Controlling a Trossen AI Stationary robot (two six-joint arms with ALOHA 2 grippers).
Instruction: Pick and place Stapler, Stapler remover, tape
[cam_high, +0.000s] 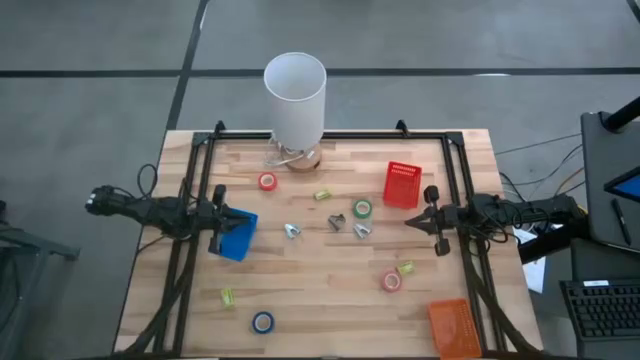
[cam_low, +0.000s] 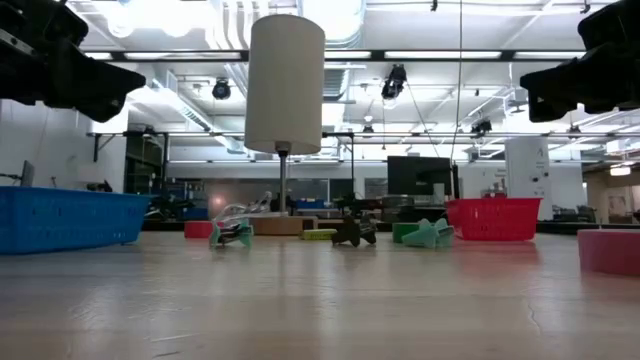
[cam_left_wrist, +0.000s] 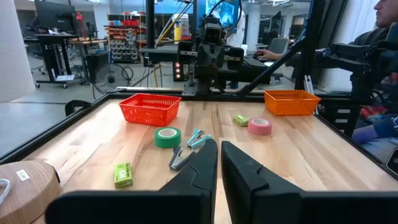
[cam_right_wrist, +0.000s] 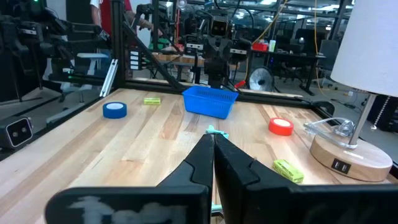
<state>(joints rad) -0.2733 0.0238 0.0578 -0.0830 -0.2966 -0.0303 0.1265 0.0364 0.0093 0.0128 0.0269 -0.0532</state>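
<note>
Ring-shaped tape rolls (cam_high: 362, 208) lie near the lamp (cam_high: 295, 97) on planked wood; left gripper (cam_high: 218, 218) and right gripper (cam_high: 437, 222) hover level, fingers closed, empty.

— Which colours were seen on the tape rolls?
— One red roll (cam_high: 267, 181), one green roll (cam_high: 362, 209), one blue roll (cam_high: 262, 322), and one pink roll (cam_high: 391, 281) were noted.
— And the bins?
— A blue bin (cam_high: 236, 235), a red bin (cam_high: 402, 185) and an orange bin (cam_high: 452, 326) were seen on a pale wood table (cam_high: 330, 290). A white lampshade (cam_high: 295, 95) was noted.
</note>
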